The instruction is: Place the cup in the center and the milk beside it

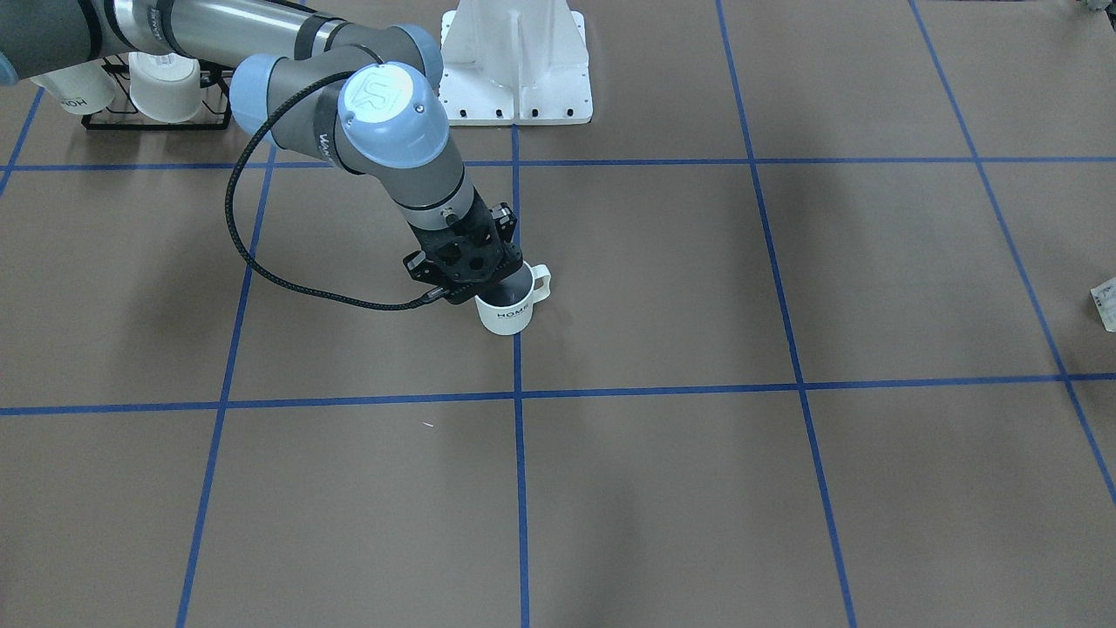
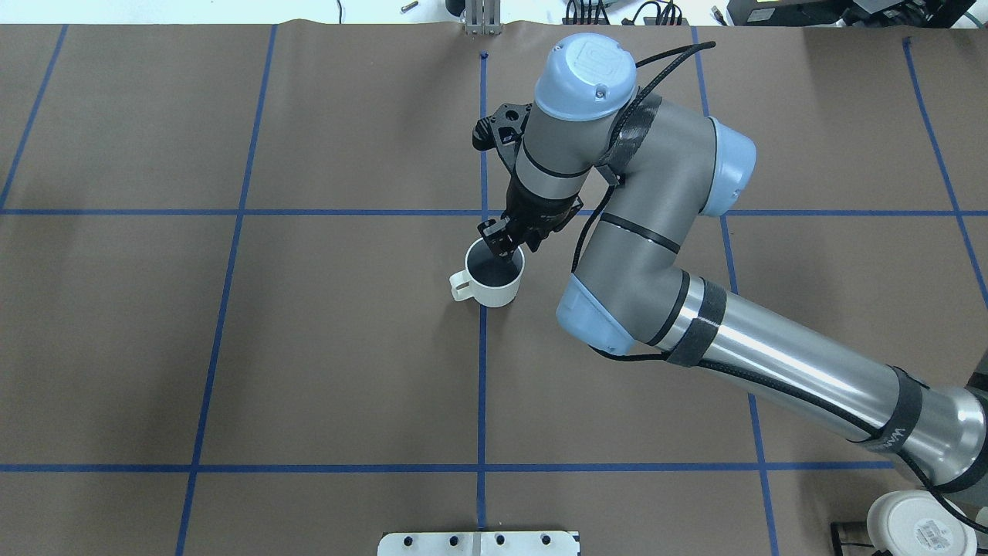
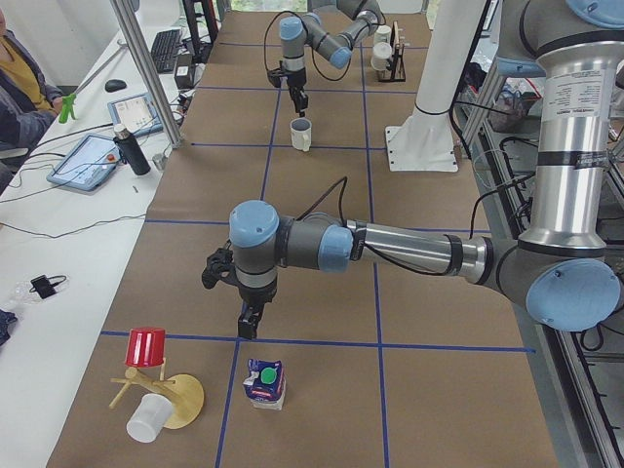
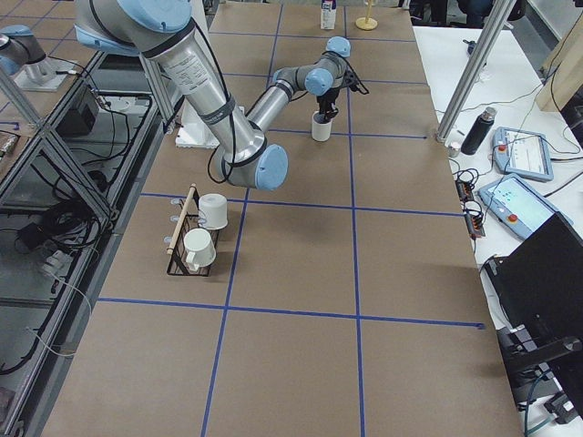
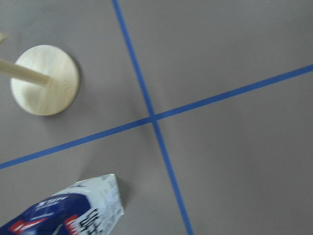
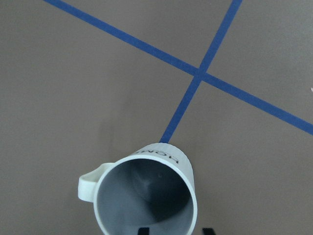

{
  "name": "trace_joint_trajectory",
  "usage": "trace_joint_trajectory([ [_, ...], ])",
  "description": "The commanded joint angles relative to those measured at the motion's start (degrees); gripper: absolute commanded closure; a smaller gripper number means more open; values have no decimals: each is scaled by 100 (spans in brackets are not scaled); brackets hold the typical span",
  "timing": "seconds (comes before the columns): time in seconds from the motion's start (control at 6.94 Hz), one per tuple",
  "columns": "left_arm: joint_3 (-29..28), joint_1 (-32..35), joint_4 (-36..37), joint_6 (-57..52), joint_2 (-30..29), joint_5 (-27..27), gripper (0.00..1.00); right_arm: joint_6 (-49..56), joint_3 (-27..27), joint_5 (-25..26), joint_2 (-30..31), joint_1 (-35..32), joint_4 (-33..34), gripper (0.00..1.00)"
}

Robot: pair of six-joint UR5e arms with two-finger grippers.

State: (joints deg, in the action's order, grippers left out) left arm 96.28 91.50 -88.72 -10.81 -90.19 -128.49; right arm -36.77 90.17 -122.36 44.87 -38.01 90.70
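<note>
Directly below the right tool [image 2: 504,253] we find the cup [image 2: 494,282] upright at the center [image 2: 482,371], jaws parted astride its wall. The milk [image 3: 264,382] stands near the left tool [image 3: 250,322], whose state we cannot tell.

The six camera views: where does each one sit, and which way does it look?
Overhead: behind the robot, looking forward and down; right arm, right claw at the cup.
Front-facing: across the table, facing the robot, steeply down; same arm.
Left side: table's left end; left arm large, left claw by the milk.
Right side: opposite end; right arm near.
Left wrist: looks down at milk and tape; no claw shows.
Right wrist: looks down into the cup; fingertips show.
Shared: overhead and front-facing both show the cup on a tape line.
</note>
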Motion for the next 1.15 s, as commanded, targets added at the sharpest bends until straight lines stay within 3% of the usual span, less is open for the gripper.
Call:
trace_joint_trajectory([
  [0.0, -739, 262, -58, -185, -156, -166, 2, -5, 437, -42, 301, -215, 0, 0],
  [0.43, -1435, 263, -687, -106, -139, -440, 2, -6, 528, -16, 426, -216, -17, 0],
  [1.01, -1664, 263, -804, -141, -148, -440, 2, -6, 536, -8, 443, -216, -17, 0],
])
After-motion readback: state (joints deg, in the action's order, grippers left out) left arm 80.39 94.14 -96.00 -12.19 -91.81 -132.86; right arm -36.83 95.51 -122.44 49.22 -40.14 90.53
